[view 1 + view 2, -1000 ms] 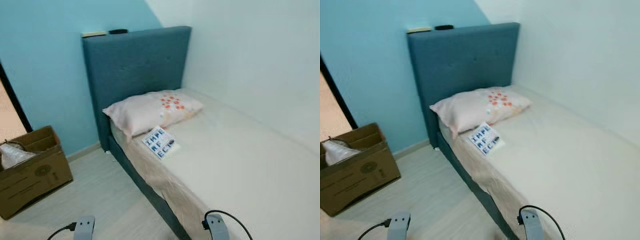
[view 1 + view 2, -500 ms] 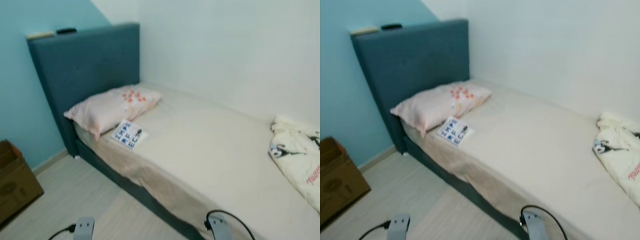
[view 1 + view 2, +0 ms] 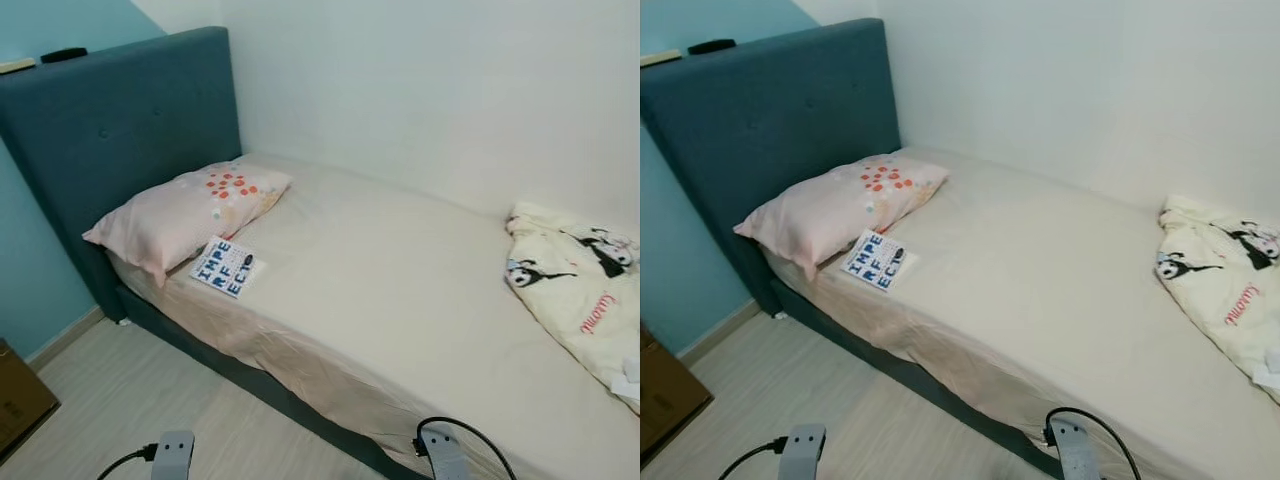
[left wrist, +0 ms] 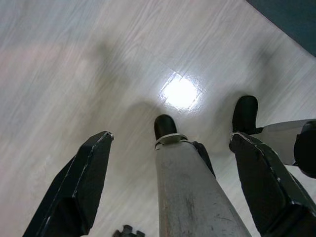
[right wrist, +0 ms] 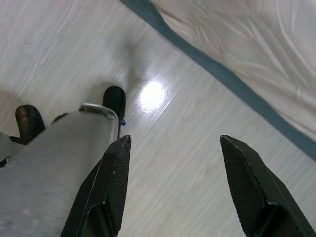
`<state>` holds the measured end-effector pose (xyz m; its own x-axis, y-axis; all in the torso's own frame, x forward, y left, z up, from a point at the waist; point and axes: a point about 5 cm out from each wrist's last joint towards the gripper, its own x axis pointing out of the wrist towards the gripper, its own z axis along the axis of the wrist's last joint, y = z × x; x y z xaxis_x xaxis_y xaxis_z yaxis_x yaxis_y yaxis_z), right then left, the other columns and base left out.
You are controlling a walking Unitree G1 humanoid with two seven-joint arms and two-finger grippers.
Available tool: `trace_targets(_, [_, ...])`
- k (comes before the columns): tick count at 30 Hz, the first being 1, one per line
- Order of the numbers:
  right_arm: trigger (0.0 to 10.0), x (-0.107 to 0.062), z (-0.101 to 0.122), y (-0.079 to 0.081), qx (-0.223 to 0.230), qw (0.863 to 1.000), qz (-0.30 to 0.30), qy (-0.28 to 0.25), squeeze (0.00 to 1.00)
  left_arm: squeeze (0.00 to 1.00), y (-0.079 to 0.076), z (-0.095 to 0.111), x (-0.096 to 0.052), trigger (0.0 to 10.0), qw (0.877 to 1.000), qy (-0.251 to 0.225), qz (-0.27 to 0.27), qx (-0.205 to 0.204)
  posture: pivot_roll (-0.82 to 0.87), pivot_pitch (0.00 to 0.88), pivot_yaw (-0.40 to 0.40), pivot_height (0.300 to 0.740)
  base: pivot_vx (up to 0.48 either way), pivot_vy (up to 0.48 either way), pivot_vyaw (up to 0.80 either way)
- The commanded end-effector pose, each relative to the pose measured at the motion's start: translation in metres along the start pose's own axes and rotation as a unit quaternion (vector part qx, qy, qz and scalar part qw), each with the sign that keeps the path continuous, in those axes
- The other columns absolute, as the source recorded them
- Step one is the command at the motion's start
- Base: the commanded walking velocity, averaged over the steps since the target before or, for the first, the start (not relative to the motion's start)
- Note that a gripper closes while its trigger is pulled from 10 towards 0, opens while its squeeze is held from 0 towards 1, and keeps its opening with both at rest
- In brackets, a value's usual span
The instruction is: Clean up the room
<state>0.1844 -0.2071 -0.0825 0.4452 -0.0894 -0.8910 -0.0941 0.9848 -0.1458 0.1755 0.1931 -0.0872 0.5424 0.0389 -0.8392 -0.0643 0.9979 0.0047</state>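
Left hand [image 4: 168, 187] and right hand [image 5: 182, 190] both spread, empty, hanging low over pale floor [image 3: 120, 400], beyond them bed [image 3: 400, 300], book [image 3: 223, 267] just beside pink pillow [image 3: 185, 212], panda blanket [image 3: 580, 290] crumpled at far end

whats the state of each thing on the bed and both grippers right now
pillow: lying flat at the headboard end
book: closed, cover up, touching the pillow
panda blanket: crumpled at the far end
left gripper: open, empty, above floor
right gripper: open, empty, above floor
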Motion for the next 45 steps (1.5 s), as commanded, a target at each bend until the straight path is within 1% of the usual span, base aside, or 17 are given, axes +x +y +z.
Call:
trace_targets(1, [10.0,-0.0002,0.0014,-0.0025,-0.003,1.0,-0.003,-0.004,0.0,0.0,-0.0007,-0.0054,-0.0006,10.0,1.0,0.011,-0.004,0.006,-0.04,0.0,-0.027,0.717,0.0,-0.48,0.0])
trace_targets(6, [10.0,-0.0002,-0.0003,-0.0029,-0.005,1.0,-0.005,-0.001,0.0,0.0,-0.0009,-0.0065,-0.0008,10.0,1.0,0.012,-0.005,0.006,-0.04,0.0,-0.026,0.717,0.0,-0.48,0.0])
trace_targets(7, [10.0,-0.0003,-0.0014,-0.0034,-0.012,1.0,-0.007,0.004,0.0,0.0,-0.001,-0.0068,-0.0008,10.0,1.0,0.013,-0.006,0.006,-0.04,0.0,-0.026,0.717,0.0,-0.48,-0.64])
trace_targets(13, [10.0,-0.0004,-0.0043,-0.0042,-0.017,1.0,-0.009,0.01,0.0,0.0,-0.001,-0.0073,-0.0009,10.0,1.0,0.013,-0.006,0.008,-0.04,0.0,-0.028,0.717,0.0,-0.476,-0.72])
trace_targets(16, [10.0,-0.0004,-0.0047,-0.0043,-0.016,1.0,-0.009,0.01,0.0,0.0,-0.001,-0.0073,-0.0009,10.0,1.0,0.013,-0.007,0.008,-0.04,0.0,-0.028,0.717,0.0,-0.465,-0.73])
trace_targets(19, [10.0,-0.0004,-0.0052,-0.004,-0.007,1.0,-0.008,0.007,0.0,0.0,-0.0009,-0.0079,-0.001,10.0,1.0,0.014,-0.007,0.009,-0.04,0.0,-0.027,0.717,0.0,-0.315,0.0])
trace_targets(23, [10.0,-0.0005,-0.006,-0.0043,-0.013,1.0,-0.008,0.009,0.0,0.0,-0.0007,-0.0084,-0.0011,10.0,1.0,0.014,-0.005,0.01,-0.04,0.0,-0.027,0.717,0.0,-0.248,0.0])
trace_targets(33, [10.0,-0.0006,-0.0071,-0.0044,-0.018,1.0,-0.008,0.012,0.0,0.0,0.0004,-0.0096,-0.0014,10.0,1.0,0.016,-0.002,0.01,-0.04,0.0,-0.03,0.717,0.0,0.0,0.0])
trace_targets(36, [10.0,-0.0006,-0.0075,-0.0045,-0.021,1.0,-0.008,0.013,0.0,0.0,-0.0016,-0.011,-0.0015,10.0,1.0,0.02,-0.013,0.014,-0.04,0.0,-0.031,0.717,0.0,-0.4,0.0])
trace_targets(39, [10.0,-0.0006,-0.0075,-0.0045,-0.023,1.0,-0.008,0.013,0.0,0.0,-0.0018,-0.0112,-0.0015,10.0,1.0,0.02,-0.012,0.013,-0.04,0.0,-0.031,0.717,0.0,-0.48,0.0])
trace_targets(45, [10.0,-0.0006,-0.0076,-0.0044,-0.028,0.999,-0.008,0.015,0.0,0.0,-0.0007,-0.0113,-0.0014,10.0,1.0,0.024,-0.003,0.015,-0.04,0.0,-0.031,0.717,0.0,-0.135,0.0])
